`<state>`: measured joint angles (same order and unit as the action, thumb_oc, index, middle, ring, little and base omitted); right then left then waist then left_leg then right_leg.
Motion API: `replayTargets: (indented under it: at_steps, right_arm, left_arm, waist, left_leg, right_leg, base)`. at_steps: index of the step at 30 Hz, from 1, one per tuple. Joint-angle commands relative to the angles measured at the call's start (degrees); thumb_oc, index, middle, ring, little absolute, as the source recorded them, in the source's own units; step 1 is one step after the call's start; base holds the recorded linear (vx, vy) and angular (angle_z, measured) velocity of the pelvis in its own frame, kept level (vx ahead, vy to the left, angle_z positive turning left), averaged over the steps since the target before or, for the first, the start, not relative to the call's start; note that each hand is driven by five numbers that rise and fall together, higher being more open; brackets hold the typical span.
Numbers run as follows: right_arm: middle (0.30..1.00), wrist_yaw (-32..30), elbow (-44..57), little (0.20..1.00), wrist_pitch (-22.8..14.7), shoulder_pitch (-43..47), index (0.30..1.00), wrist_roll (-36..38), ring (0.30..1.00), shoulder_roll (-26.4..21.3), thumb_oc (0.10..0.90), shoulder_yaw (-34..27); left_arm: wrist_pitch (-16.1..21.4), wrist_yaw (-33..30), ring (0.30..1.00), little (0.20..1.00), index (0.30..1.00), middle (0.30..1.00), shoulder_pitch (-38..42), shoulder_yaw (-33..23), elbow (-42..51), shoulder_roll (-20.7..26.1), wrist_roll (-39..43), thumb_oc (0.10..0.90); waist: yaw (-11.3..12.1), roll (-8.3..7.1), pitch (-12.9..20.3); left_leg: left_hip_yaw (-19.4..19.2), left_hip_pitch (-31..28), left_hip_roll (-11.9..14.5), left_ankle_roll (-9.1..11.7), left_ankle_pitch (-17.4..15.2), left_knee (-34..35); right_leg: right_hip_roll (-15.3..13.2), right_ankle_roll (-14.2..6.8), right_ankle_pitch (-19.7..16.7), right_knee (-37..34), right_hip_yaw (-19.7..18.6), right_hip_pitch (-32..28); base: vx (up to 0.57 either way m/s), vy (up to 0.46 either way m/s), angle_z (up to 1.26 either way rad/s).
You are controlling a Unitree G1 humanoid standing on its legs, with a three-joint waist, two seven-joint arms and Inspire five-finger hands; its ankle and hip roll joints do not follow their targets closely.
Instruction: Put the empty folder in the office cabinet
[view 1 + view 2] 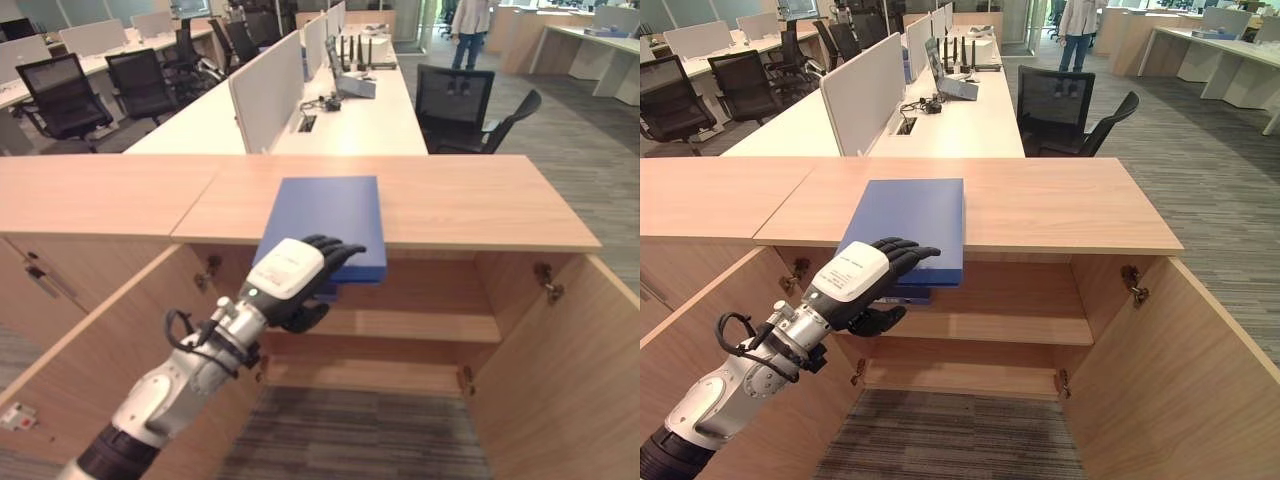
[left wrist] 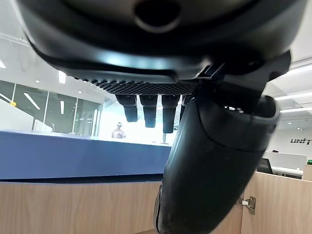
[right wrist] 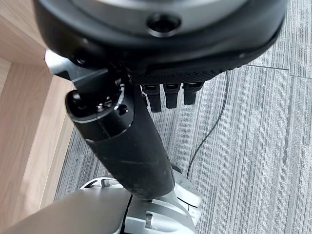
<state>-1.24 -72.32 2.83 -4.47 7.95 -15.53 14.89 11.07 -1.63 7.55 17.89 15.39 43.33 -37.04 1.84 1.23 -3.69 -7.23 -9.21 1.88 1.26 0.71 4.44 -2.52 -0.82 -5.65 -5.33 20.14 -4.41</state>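
A blue folder point(image 1: 330, 215) lies flat on the wooden top of the office cabinet point(image 1: 470, 200), its near end sticking out over the front edge. My left hand point(image 1: 290, 270) is still open at that overhanging end, fingers over the top face and thumb underneath. In the left wrist view the folder's blue edge point(image 2: 73, 158) runs between the fingers and the thumb point(image 2: 214, 161). The cabinet stands open below, with another blue folder on the inner shelf point(image 1: 420, 325). My right hand point(image 3: 122, 141) hangs over grey carpet, fingers relaxed and holding nothing.
Both cabinet doors swing out towards me, the left door point(image 1: 100, 350) and the right door point(image 1: 560, 370). Behind the cabinet runs a long white desk point(image 1: 340, 120) with dividers, and a black office chair point(image 1: 455, 105). A person point(image 1: 468, 30) stands far back.
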Motion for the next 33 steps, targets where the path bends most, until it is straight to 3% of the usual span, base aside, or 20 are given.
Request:
replayTargets:
  at_steps: [1, 15, 33]
  right_arm:
    - [0.9, 0.2, -0.5, 0.9, -0.9, 3.0, 0.9, -0.8, 0.9, 1.4, 0.8, 1.7]
    - [0.9, -1.1, -1.4, 0.9, -1.2, 3.4, 0.9, -1.7, 0.9, 0.6, 0.8, 2.3]
    - [0.9, -1.5, -0.2, 0.9, -1.9, 3.4, 0.9, -1.8, 0.9, -0.2, 0.8, 3.4]
  left_arm:
    - [-1.4, -7.3, 0.9, 0.9, 0.9, 0.9, 7.8, -5.8, 0.0, -0.5, -3.8, 0.8]
    - [-6.0, -16.2, 0.9, 0.9, 0.9, 0.9, 14.2, -1.1, -12.5, -1.8, -16.9, 0.8]
    - [-10.5, -19.4, 0.9, 0.9, 0.9, 0.9, 20.5, 3.7, -21.6, -3.4, -22.7, 0.8]
  waist:
    - [0.0, -2.96, 1.1]
    - [-0.8, -3.21, 1.3]
    - [-1.8, -3.37, 1.7]
  left_leg:
    - [0.8, 0.2, 0.4, 2.4, -2.9, 0.6]
    - [0.3, 0.0, 0.1, 2.1, -3.2, 0.6]
    - [-0.3, -0.5, -0.1, 1.8, -3.6, 0.6]
  right_leg:
    - [-3.9, -6.5, 2.0, 0.3, -1.7, -3.4]
    - [-3.7, -6.4, 2.0, 0.3, -2.2, -3.3]
    - [-3.8, -6.5, 2.0, 0.3, -3.1, -3.3]
  base:
    - [0.0, 0.0, 0.0]
    - [0.0, 0.0, 0.0]
    - [0.0, -0.001, -0.01]
